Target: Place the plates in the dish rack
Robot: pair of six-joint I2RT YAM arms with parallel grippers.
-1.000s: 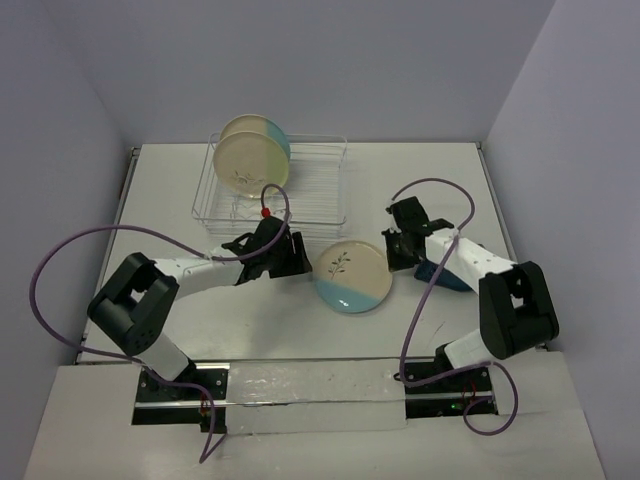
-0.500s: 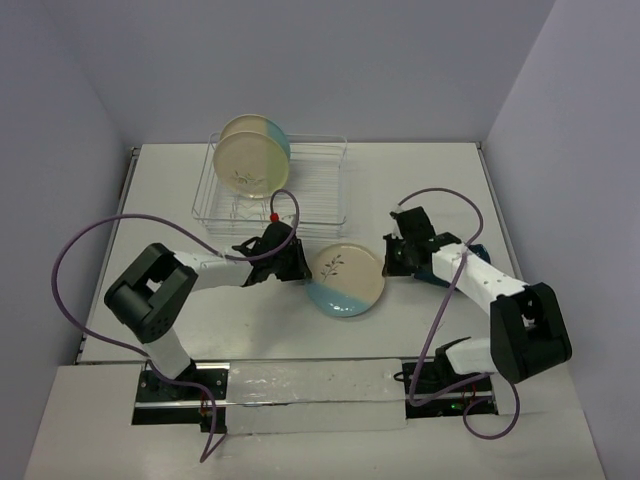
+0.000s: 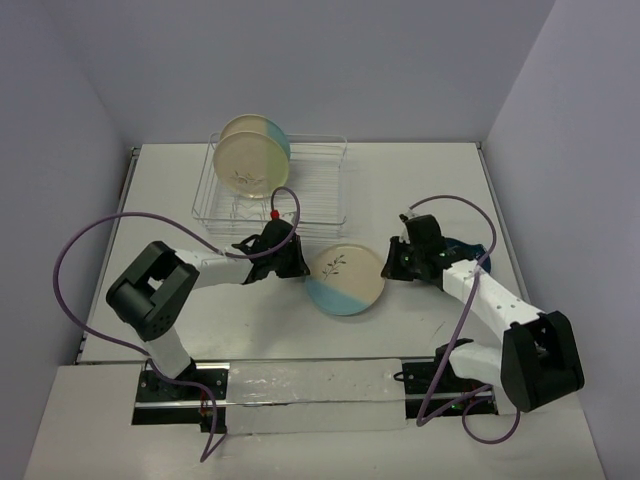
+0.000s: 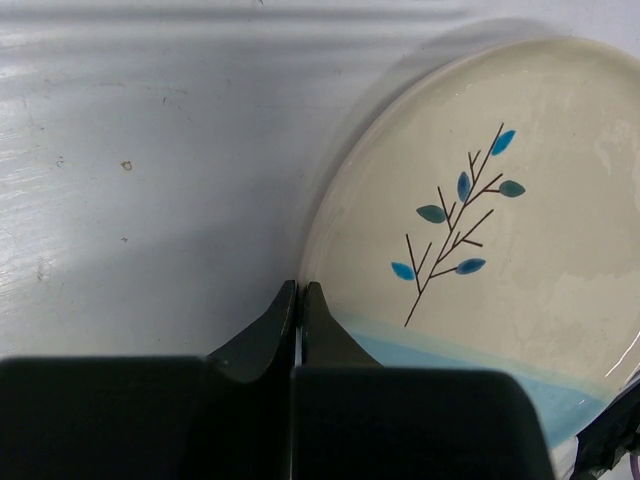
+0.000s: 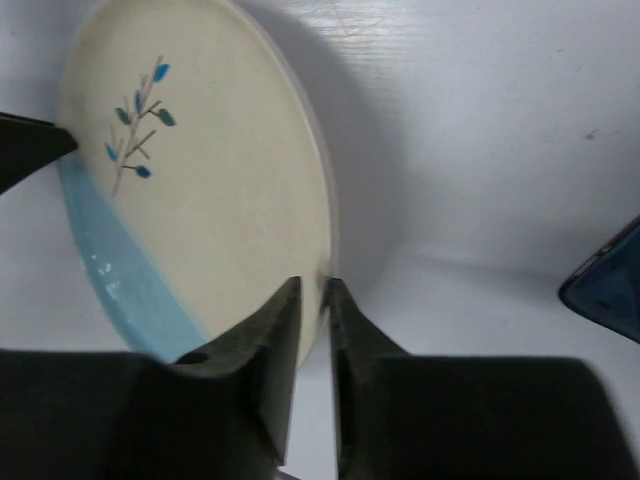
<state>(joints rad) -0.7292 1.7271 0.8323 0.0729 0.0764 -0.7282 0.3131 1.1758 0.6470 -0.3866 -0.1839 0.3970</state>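
A cream plate (image 3: 345, 280) with a light-blue segment and a sprig lies on the white table between my two grippers. My left gripper (image 3: 298, 266) is shut, and its tips (image 4: 301, 288) pinch the plate's left rim (image 4: 330, 200) between them. My right gripper (image 3: 392, 262) stands slightly open astride the plate's right rim (image 5: 325, 230); one finger is over the plate's face (image 5: 220, 180) and the other is outside it. A dark blue plate (image 3: 478, 252) lies partly under the right arm. The wire dish rack (image 3: 320, 190) at the back holds two upright plates (image 3: 250, 160).
The dark blue plate's edge (image 5: 605, 280) shows close to the right of my right gripper. The rack's right half (image 3: 325, 165) has no plates in it. Purple cables loop over both arms. Walls close off the table's left and right sides.
My left gripper closed on the plate's left rim. The right gripper moved down-left to the right rim and its jaws parted. The plate slid slightly left.
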